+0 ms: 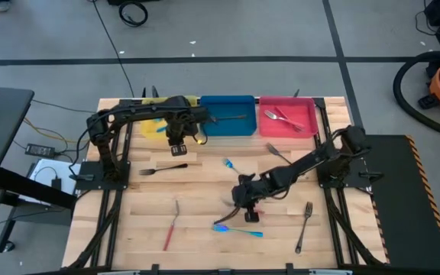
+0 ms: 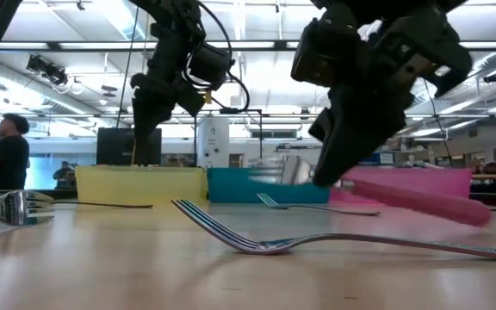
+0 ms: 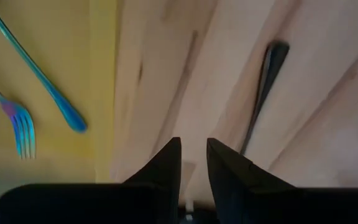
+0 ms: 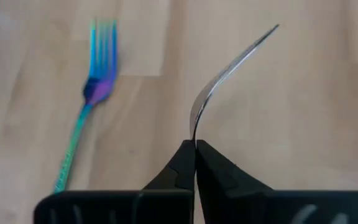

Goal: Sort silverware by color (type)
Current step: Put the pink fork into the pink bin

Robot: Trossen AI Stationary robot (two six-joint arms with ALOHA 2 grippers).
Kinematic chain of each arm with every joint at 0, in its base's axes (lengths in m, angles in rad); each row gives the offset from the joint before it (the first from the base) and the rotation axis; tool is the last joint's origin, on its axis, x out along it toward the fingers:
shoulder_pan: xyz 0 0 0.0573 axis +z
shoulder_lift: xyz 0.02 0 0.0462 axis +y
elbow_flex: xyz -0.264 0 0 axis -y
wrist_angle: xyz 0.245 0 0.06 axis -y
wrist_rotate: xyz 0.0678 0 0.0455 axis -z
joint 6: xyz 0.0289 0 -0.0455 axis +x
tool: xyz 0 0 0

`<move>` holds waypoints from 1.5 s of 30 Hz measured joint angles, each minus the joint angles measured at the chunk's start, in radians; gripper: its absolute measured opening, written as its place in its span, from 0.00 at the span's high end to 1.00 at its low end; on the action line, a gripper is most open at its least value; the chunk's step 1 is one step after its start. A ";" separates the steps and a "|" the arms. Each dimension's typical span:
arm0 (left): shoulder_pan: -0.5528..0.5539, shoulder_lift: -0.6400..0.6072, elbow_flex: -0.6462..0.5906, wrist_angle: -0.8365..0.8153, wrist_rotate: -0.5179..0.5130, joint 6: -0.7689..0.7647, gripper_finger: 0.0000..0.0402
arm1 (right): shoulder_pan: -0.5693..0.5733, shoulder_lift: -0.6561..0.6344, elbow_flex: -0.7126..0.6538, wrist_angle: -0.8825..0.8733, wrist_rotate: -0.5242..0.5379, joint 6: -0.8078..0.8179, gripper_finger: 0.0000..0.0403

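Observation:
My right gripper [image 1: 244,205] hangs over the middle of the table, shut on a red-handled piece of silverware [image 2: 420,202] whose metal head [image 4: 229,68] sticks out past the fingers. A teal fork [image 4: 95,81] lies on the wood just beside it. My left gripper [image 1: 176,147] points down at the table beside the yellow tray [image 1: 150,126], fingers slightly apart [image 3: 194,146] with nothing between them. A dark utensil [image 3: 263,81] lies flat on the wood just beyond it. In the yellow tray lie a teal fork [image 3: 20,127] and a teal handle [image 3: 39,74]. My right gripper pinches the red-handled piece between its two fingers at the metal neck [image 4: 195,138], where the head meets the handle. The fingers come slanting down from above and lie across it. It is lifted clear of the table, the pink handle [image 2: 437,205] tilting downward behind the gripper.
The blue tray [image 1: 228,101] holds a dark utensil and the red tray [image 1: 305,126] holds forks, both at the far edge. Loose on the wood: a dark fork [image 1: 163,169], a red-handled piece [image 1: 170,225], teal pieces [image 1: 230,165] [image 1: 235,229], forks [image 1: 304,225] [image 1: 277,153].

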 joint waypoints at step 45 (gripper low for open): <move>0.014 0.000 0.000 0.407 0.000 0.331 0.81 | -1.011 -0.477 -0.047 -0.438 0.334 -0.599 0.99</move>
